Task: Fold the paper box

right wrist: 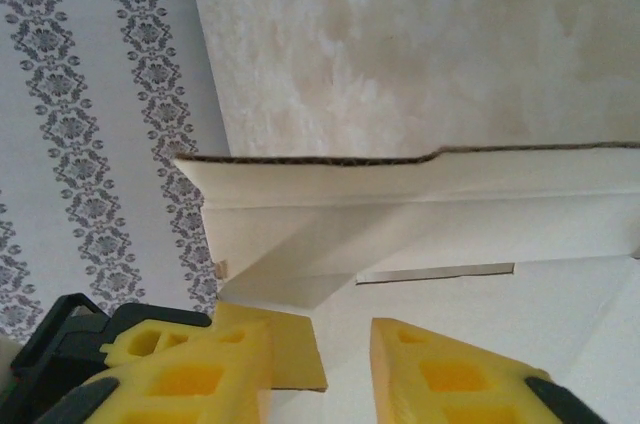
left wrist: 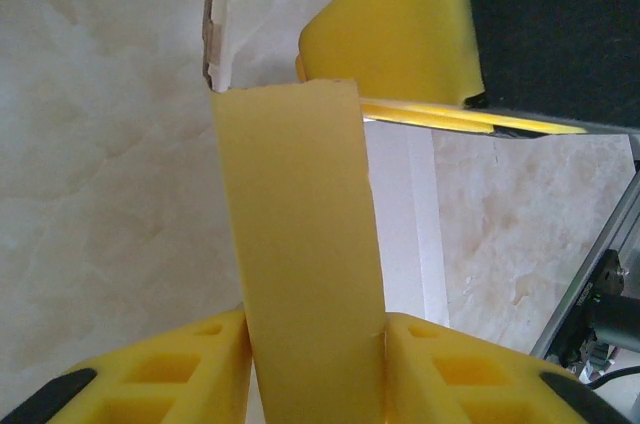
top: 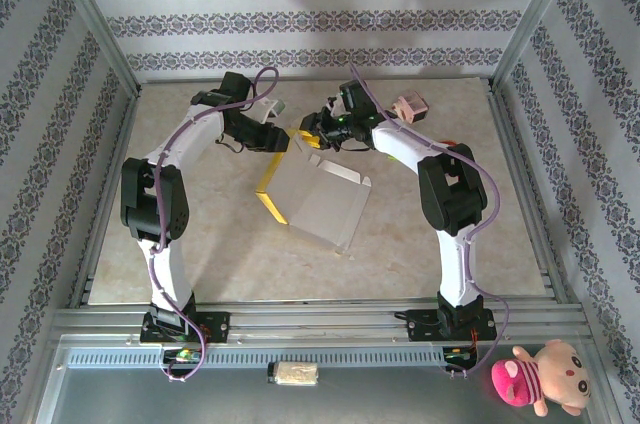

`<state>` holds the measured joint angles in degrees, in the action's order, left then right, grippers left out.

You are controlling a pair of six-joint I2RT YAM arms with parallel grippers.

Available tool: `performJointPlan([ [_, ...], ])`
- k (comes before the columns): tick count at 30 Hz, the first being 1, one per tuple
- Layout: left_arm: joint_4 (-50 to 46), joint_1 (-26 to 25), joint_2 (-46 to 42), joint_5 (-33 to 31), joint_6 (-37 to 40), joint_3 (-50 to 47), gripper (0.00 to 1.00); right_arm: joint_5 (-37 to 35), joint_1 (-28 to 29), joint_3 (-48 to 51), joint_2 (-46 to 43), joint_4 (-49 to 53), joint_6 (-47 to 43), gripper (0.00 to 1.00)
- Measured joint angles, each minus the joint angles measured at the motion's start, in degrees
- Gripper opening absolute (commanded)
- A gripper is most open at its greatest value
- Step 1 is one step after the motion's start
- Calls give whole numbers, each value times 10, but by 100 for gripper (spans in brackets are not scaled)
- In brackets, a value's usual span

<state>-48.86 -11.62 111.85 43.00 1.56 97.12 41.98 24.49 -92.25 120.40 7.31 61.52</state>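
Left jaws grip the paper box's [left wrist: 300, 244] yellow flap between them.

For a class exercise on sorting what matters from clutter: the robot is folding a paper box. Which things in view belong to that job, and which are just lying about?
Belong to the job:
box
left gripper, with a yellow flap between its fingers
right gripper, at the box's white side

Just lying about:
pink item, far right of the table
plush toy, off the table
pale item, front rail
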Motion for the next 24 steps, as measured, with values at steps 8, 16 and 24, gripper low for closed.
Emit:
performJointPlan([
  [8,0,1,0,2,7,2,36,-23,-53,89,-83,16,-132,42],
  [16,0,1,0,9,8,6,37,-129,-79,128,-159,115,-426,44],
  [24,0,1,0,-15,6,6,48,-220,-8,67,-92,242,-539,43],
])
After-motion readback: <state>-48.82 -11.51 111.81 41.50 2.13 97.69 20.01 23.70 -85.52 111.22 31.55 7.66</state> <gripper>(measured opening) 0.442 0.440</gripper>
